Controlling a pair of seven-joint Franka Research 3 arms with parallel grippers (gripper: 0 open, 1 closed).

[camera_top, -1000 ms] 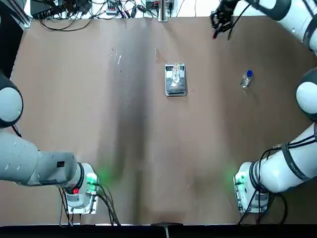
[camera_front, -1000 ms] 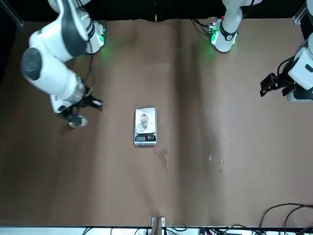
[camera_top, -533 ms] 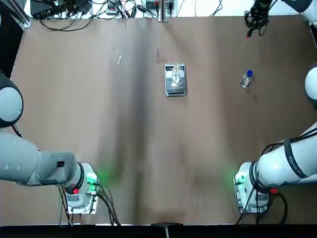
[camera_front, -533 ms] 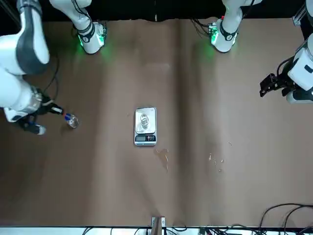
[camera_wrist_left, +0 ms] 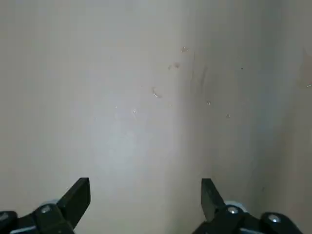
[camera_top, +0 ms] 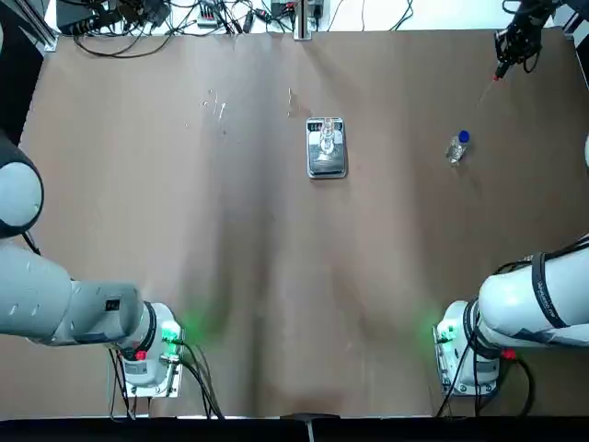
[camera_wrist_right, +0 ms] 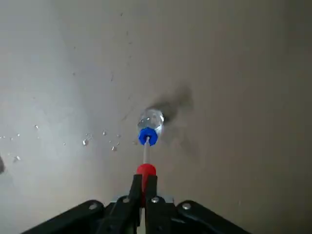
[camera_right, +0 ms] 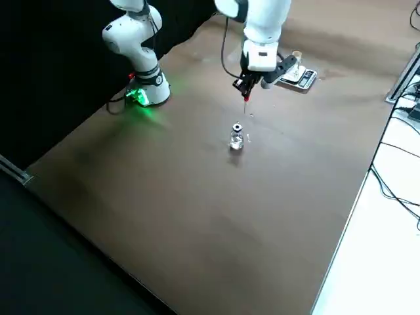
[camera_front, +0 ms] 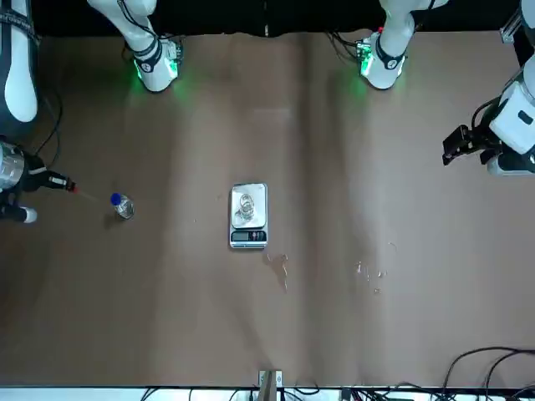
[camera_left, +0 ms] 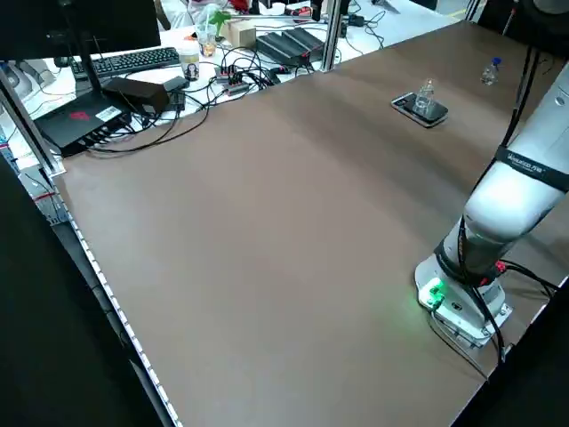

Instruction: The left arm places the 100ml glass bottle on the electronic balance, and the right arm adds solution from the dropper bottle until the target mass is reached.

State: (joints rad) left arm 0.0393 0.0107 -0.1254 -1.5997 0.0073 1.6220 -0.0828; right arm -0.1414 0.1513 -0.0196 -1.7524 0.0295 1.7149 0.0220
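The right arm's small dark gripper (camera_wrist_right: 145,187) pinches a red-topped clear dropper (camera_wrist_right: 146,168), near the table's far right corner. The clear blue-capped bottle (camera_top: 457,146) stands near the brown table's (camera_top: 368,276) right edge. The clear glass bottle (camera_front: 247,207) sits on the silver rectangular balance (camera_front: 248,237), toward the far edge. The left arm's dark gripper (camera_wrist_left: 146,190), its fingers spread, hangs by the left edge.
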